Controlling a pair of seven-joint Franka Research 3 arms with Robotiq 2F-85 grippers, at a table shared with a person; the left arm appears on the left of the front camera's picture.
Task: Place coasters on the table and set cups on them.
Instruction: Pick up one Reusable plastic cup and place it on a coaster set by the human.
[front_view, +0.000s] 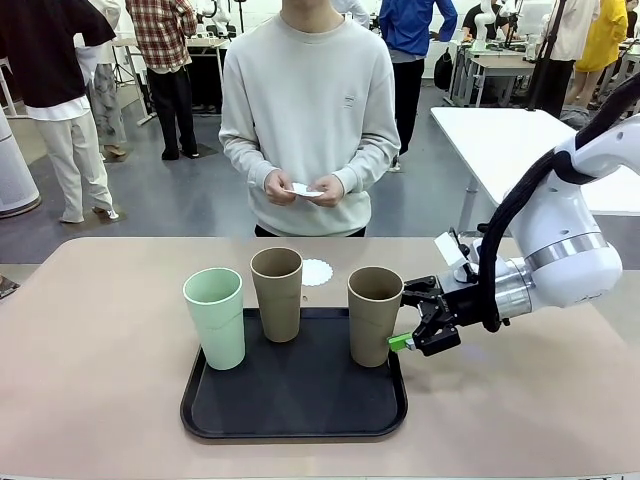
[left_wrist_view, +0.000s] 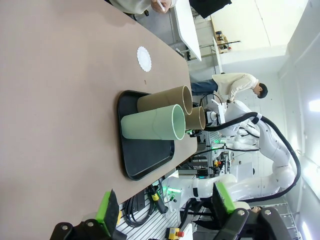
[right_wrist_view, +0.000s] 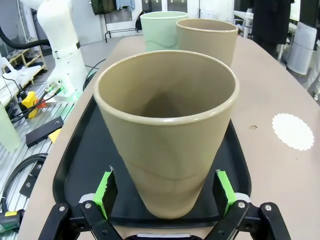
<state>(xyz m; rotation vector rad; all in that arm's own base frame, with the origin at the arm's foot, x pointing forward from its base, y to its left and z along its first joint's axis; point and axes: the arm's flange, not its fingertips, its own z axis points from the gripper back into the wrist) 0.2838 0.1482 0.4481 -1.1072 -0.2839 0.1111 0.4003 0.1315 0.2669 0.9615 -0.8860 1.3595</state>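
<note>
A small mark on the chest of the person's pale sweatshirt (front_view: 310, 110) is too small to read. The table (front_view: 100, 380) has a plain, matte beige-pink top with rounded corners. On it sits a black tray (front_view: 300, 400), smooth, shallow-rimmed and round-cornered.

Three tall, tapered, handleless matte cups stand upright on the tray. The mint green cup (front_view: 214, 320) is at 9 o'clock, the middle tan cup (front_view: 277, 295) towards 12 o'clock by the far rim, and the right tan cup (front_view: 372, 318) at 3 o'clock near the right rim.

One coaster (front_view: 317, 272), a thin white paper round with a scalloped, lacy edge, lies flat on the bare table just past the tray's far rim, at 12 o'clock, between the two tan cups. The person's hands (front_view: 282, 187) hold more white paper (front_view: 303, 189) at waist height.

The right gripper (front_view: 404, 318) reaches in from 3 o'clock, jaws spread wide. Its green pads (right_wrist_view: 106, 187) stand on either side of the right tan cup's lower wall, with a gap on each side, so it grips nothing. The left gripper (left_wrist_view: 165, 205) is also fully spread and empty, well apart from the tray.
</note>
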